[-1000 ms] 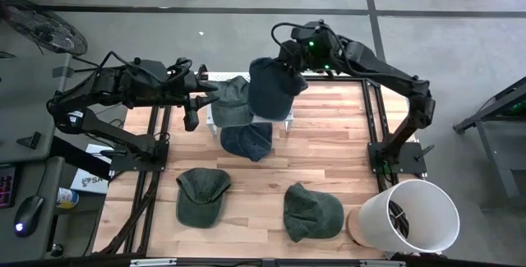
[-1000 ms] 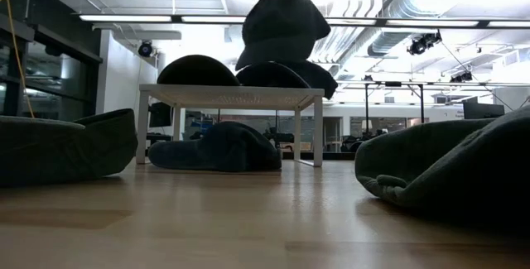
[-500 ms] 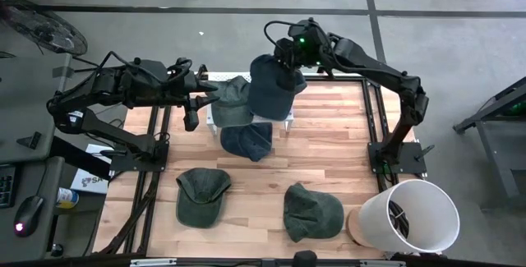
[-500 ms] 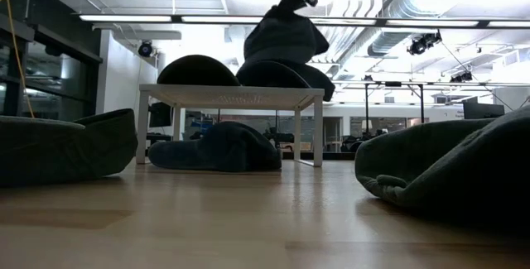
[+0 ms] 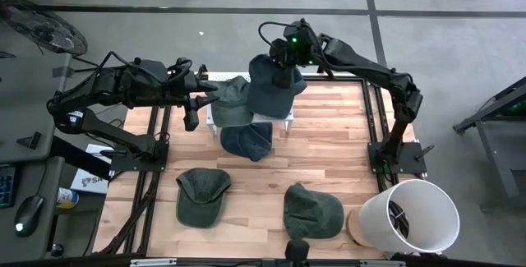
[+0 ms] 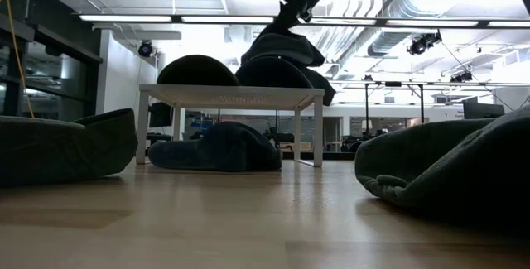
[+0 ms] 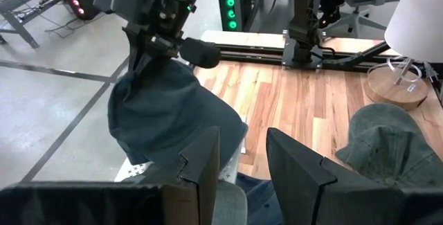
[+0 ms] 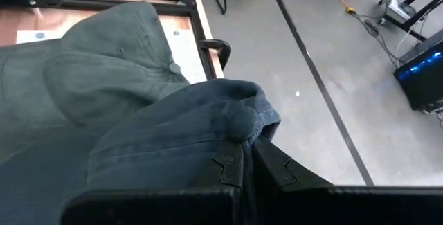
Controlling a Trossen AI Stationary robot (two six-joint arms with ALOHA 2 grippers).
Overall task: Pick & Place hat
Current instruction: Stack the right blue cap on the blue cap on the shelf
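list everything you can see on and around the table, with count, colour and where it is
small stand: 1, white, far middle of the wooden table
hat being placed: 1, dark blue-grey, on the stand, pinched at its far edge by the right gripper
hat on stand: 1, grey-green, left part of the stand
hat under stand: 1, dark blue, on the table partly beneath the stand
loose hats: 2, grey-green, near side of the table, one left, one right
lamp shade: 1, white, near right corner
left gripper: 1, dark, open, at the stand's left edge
right gripper: 1, dark, shut on the hat being placed
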